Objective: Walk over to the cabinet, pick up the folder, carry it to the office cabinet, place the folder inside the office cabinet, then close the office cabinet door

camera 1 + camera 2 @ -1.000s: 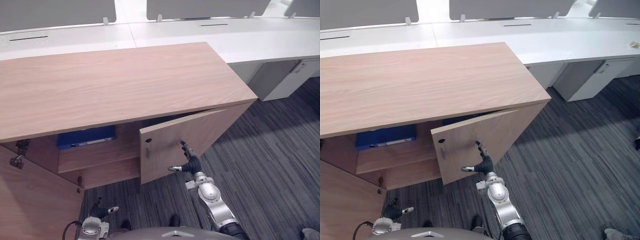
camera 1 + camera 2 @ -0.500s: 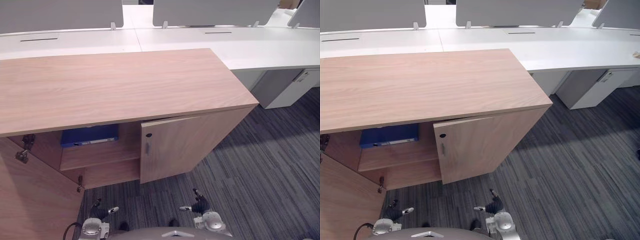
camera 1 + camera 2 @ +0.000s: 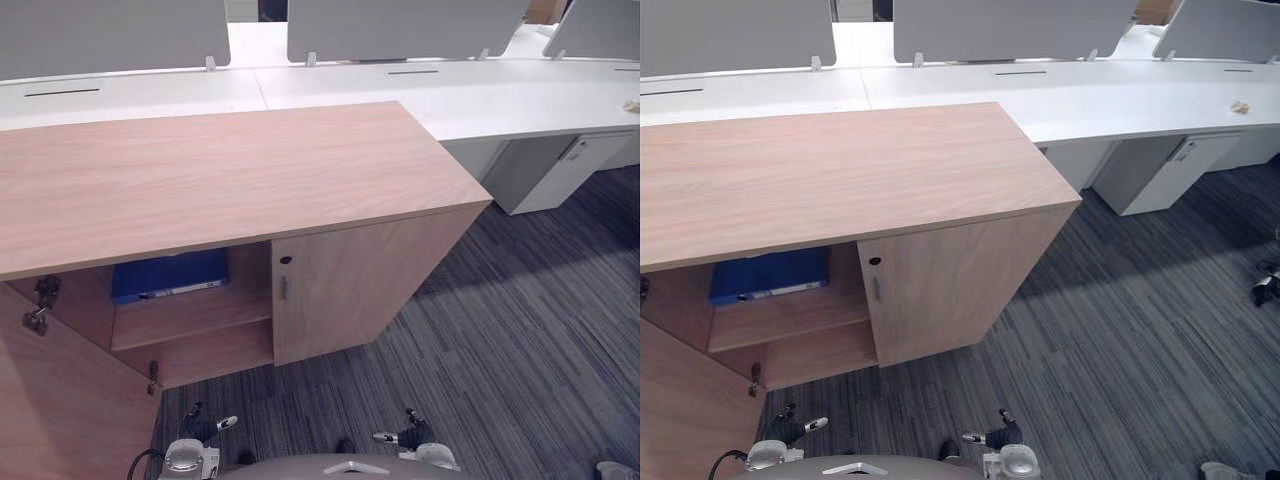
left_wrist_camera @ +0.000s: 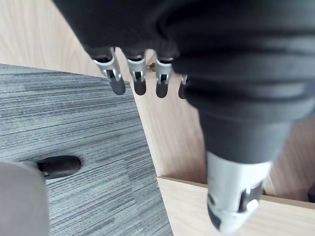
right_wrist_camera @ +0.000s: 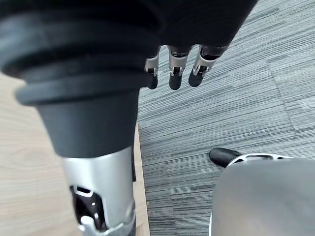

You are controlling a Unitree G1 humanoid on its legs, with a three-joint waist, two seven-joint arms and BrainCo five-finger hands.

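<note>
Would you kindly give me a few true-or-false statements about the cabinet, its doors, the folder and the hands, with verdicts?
1. The blue folder lies on a shelf inside the cabinet. True.
2. The right door is ajar. False: it is shut.
3. The left door stands open. True.
4. The right hand grips the folder. False: it is open and empty, as is the left hand.

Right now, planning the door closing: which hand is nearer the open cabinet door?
Left. The left hand hangs beside the open cabinet door; the right hand hangs before the shut door.
</note>
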